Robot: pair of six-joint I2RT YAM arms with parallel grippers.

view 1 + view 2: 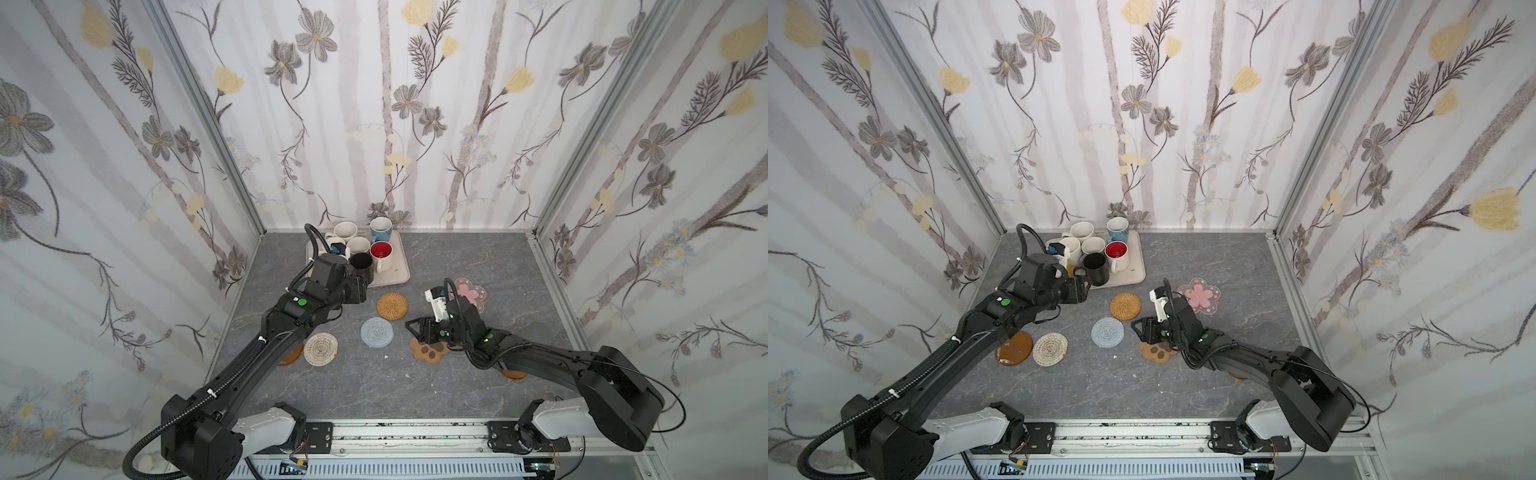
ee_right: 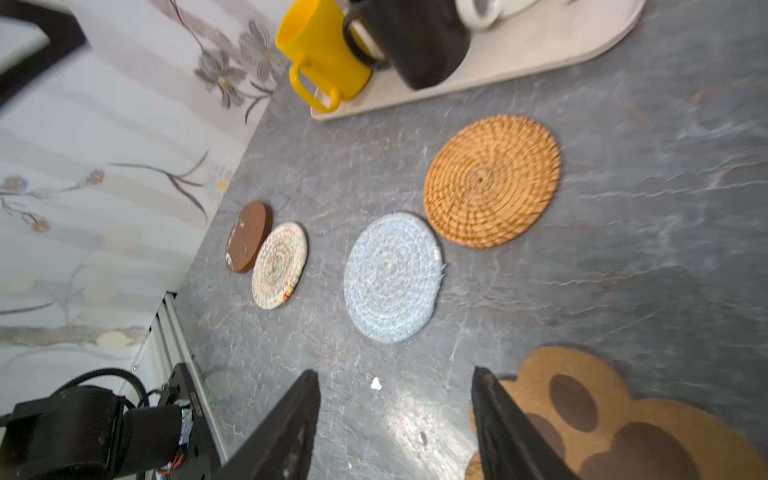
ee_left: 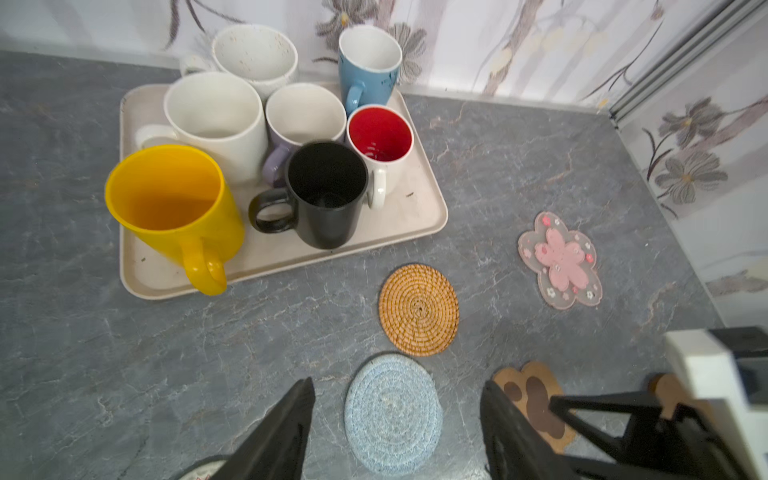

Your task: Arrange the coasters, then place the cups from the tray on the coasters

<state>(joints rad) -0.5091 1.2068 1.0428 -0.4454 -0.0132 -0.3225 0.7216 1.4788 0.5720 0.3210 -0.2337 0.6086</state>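
Jaws left and right apart, empty — black mug (image 3: pixel 326 195), yellow mug (image 3: pixel 174 208) foremost on tray (image 3: pixel 415 216)

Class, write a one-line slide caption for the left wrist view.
Mugs crowd the tray; rattan, blue, blossom and paw coasters dot the table; left fingers open.

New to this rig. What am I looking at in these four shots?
Two robot arms, each ending in a two-finger gripper. Two pictures look down from two overhead cameras; two come from cameras on the wrists. On the grey table: a tray holding seven mugs, plus loose coasters, including rattan, blue, pink blossom, paw, beige, brown disc. The left gripper is near the tray, the right gripper near the paw. Both are open, holding nothing.
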